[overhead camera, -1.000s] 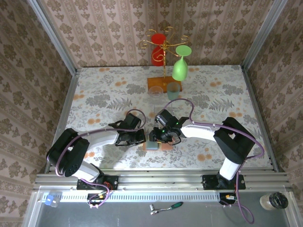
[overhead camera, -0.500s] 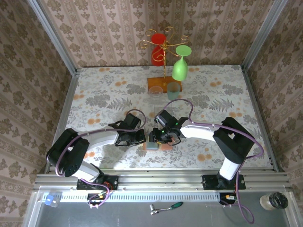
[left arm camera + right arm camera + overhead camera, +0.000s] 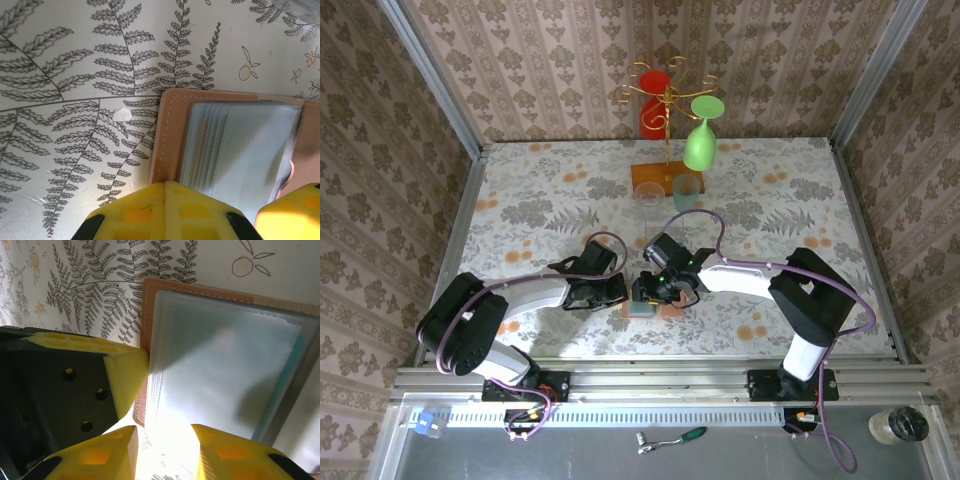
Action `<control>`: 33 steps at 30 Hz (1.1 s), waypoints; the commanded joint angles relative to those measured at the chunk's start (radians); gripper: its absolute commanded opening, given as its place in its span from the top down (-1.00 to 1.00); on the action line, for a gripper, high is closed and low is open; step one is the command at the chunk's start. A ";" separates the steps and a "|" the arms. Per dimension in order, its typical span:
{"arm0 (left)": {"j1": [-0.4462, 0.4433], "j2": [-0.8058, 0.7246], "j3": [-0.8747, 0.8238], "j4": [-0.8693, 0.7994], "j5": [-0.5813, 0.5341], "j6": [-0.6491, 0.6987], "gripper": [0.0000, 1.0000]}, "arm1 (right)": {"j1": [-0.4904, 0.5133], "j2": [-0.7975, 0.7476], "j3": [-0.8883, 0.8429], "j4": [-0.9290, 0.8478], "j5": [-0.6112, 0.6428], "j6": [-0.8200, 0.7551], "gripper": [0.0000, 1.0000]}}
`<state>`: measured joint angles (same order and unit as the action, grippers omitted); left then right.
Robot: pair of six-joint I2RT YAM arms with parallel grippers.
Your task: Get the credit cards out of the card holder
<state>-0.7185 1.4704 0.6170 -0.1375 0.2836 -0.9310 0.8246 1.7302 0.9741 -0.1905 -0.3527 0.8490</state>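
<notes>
Steadiness counts: the left gripper (image 3: 618, 291), jaws clenched, presses the open card holder (image 3: 225, 365) against the tabletop (image 3: 540, 200). The right gripper (image 3: 162, 432) has its jaws astride the pocket edge, and whether they grip cannot be told. It should pinch one credit card (image 3: 298, 352) and slide it along the pocket.

A robot test cell is posing as a home room — wallpaper panels (image 3: 570, 70) are standing inside aluminium framing (image 3: 861, 75), a floral tablecloth (image 3: 540, 190) is covering the bench, and a hand tool (image 3: 665, 438) is lying beyond the bolted metal rail (image 3: 660, 379).
</notes>
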 commanded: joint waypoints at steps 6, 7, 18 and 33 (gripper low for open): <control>0.003 0.000 -0.021 -0.035 -0.017 -0.012 0.90 | 0.025 -0.010 0.012 -0.050 0.001 0.004 0.35; 0.002 0.000 -0.022 -0.034 -0.018 -0.014 0.90 | 0.030 -0.017 0.006 -0.058 0.004 0.001 0.35; 0.001 -0.006 -0.031 -0.026 -0.020 -0.015 0.90 | 0.061 -0.043 0.064 -0.166 0.050 -0.066 0.35; 0.000 -0.001 -0.030 -0.042 -0.027 -0.009 0.90 | 0.054 -0.026 0.024 -0.075 0.086 0.026 0.34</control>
<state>-0.7185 1.4658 0.6098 -0.1284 0.2829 -0.9386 0.8818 1.7088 1.0080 -0.2630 -0.3035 0.8574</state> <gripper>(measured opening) 0.055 0.331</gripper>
